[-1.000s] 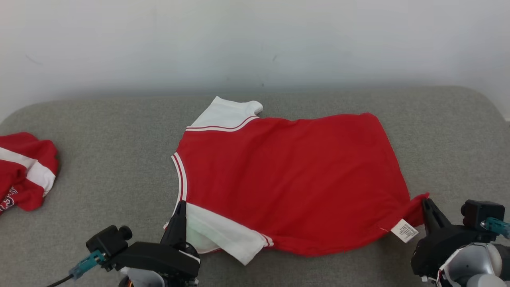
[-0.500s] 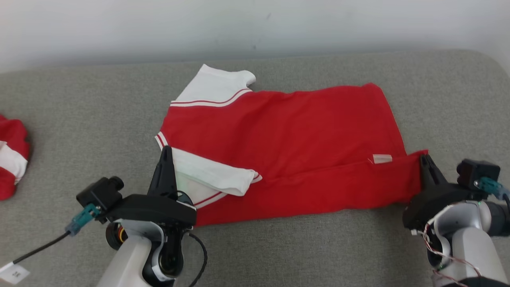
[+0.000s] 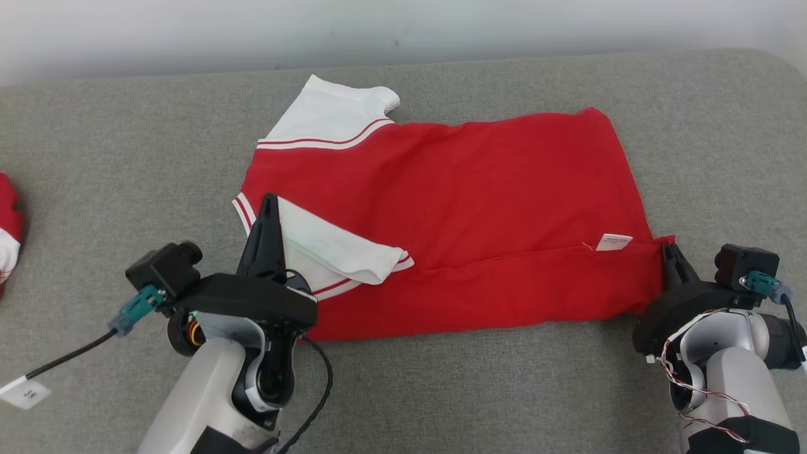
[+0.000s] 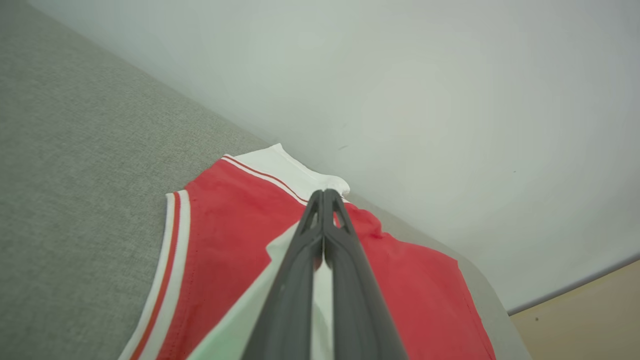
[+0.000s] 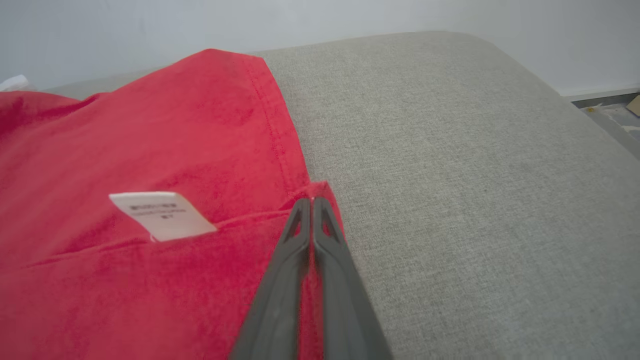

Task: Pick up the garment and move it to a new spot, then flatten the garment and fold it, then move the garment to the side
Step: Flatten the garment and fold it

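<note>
- Well left of the garment (image 3: 454,189), a second red-and-white cloth (image 3: 6,236) lies bunched, out of my way.
- My left end effector (image 3: 269,200) is clamped on the garment's near white sleeve (image 3: 334,252), so the shoulder end travels with me.
- The garment lies spread on the grey couch (image 3: 126,139) with its near long edge doubled over. I judge the first fold is under way.
- My right end effector (image 3: 667,248) is clamped on the garment's near hem corner, just right of its white label (image 3: 613,241), so the folded edge runs taut between both grips.

My head camera looks down and forward over the grey fabric surface (image 3: 113,139), both wrist cameras sit low and close, facing the wall (image 4: 450,100), all sharing the red garment (image 3: 454,202).
</note>
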Tool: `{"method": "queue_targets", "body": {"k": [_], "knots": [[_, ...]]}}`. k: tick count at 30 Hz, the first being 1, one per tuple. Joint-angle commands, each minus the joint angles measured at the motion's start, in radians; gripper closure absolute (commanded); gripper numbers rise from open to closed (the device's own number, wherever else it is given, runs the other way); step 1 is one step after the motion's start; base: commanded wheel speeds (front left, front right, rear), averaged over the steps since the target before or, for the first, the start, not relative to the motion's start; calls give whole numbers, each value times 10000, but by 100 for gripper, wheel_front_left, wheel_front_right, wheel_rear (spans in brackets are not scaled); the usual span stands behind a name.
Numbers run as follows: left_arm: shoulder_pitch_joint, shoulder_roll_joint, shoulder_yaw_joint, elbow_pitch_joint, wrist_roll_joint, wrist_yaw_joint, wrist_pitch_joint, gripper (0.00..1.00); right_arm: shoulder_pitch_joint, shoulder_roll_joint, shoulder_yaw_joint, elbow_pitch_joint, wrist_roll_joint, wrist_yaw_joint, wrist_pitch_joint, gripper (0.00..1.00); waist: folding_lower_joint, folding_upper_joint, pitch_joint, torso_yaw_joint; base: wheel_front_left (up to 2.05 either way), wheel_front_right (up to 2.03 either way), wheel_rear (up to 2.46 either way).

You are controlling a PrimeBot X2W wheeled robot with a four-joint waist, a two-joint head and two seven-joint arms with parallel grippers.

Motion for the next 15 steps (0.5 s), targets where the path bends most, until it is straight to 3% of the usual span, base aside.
{"method": "queue_targets", "body": {"k": [1, 12, 13, 14, 15], "knots": [[-194, -39, -16, 44, 123, -61, -61, 100, -127, 19, -74, 111, -77, 11, -83, 100, -1, -2, 6, -12, 0, 0, 0], [-659, -23, 14, 543, 342, -94, -52, 100, -545, 25, -81, 789, -21, 13, -634, 100, -1, -2, 18, -223, 0, 0, 0], [-639, -16, 13, 616, 340, -49, -36, 100, -586, 24, 0, 834, -3, 13, -722, 82, -1, -2, 15, -223, 0, 0, 0], [-638, 10, 31, 671, 389, -21, -42, 100, -623, 24, 66, 915, 137, 13, -767, 0, -1, -2, 5, -218, 0, 0, 0], [-646, 48, 40, 707, 490, -11, -55, 76, -642, 24, 150, 935, 136, 13, -869, 0, -1, -2, -9, -209, 0, 0, 0]]}}
